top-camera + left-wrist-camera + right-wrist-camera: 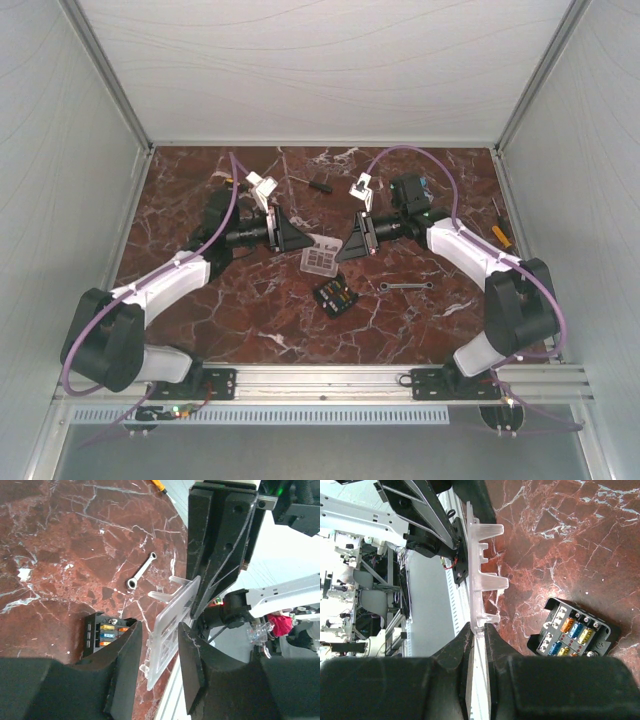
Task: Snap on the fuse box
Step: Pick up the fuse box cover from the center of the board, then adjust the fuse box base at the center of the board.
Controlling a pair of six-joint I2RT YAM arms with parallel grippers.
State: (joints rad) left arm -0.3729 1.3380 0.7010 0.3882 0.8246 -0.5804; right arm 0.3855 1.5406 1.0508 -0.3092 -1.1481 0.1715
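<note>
The left gripper (159, 629) is spread, its jaws either side of the clear cover (482, 565) without pinching it. The fuse box (335, 297) lies uncovered on the marble table (200, 200), below the cover. The right gripper (479, 630) pinches the cover's edge. Likely next: align the cover over the box and press until it clips

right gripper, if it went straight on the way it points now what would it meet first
Most likely the left gripper. The right gripper is shut on the clear plate, and the left gripper faces it head-on, its jaws straddling the plate's far edge. Depth is hard to judge.
</note>
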